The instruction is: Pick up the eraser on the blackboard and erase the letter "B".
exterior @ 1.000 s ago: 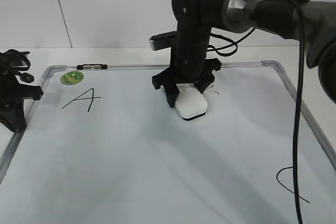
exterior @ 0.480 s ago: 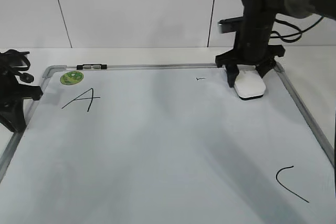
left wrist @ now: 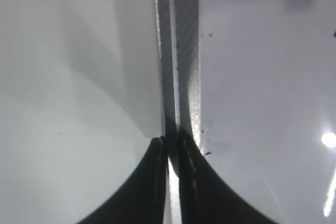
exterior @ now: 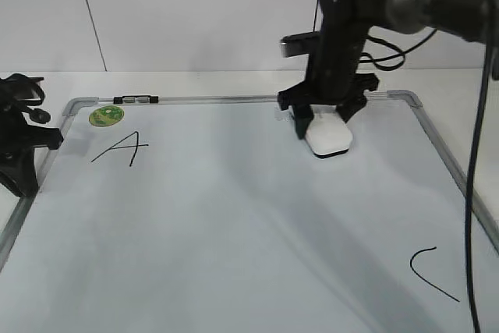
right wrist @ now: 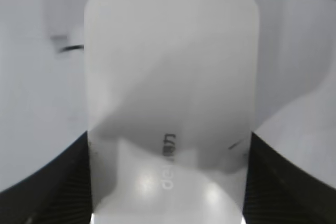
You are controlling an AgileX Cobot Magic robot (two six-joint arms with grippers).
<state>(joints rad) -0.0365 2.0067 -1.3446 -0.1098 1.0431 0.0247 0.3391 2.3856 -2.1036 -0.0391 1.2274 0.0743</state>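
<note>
The white eraser (exterior: 329,137) rests flat on the whiteboard (exterior: 234,216) near its far edge, right of centre. My right gripper (exterior: 323,122) is shut on it from above. In the right wrist view the eraser (right wrist: 170,77) fills the frame between the right gripper's (right wrist: 168,192) two dark fingers. Of the letter "B" only a short dark stroke (right wrist: 71,49) shows, just left of the eraser; in the exterior view it is hidden behind the gripper. My left gripper (exterior: 22,169) is shut and empty at the board's left frame (left wrist: 185,77), its tips (left wrist: 170,144) over the rail.
A black "A" (exterior: 121,148) is at the far left of the board, and a "C" (exterior: 433,271) at the near right. A green sticker (exterior: 107,115) and a small marker (exterior: 136,99) lie at the far left corner. A cable (exterior: 468,193) hangs at the right.
My right gripper swept the eraser from mid-board right to the far right corner, then back left. The marks by the eraser a second ago are mostly wiped away. The left arm has not moved.
</note>
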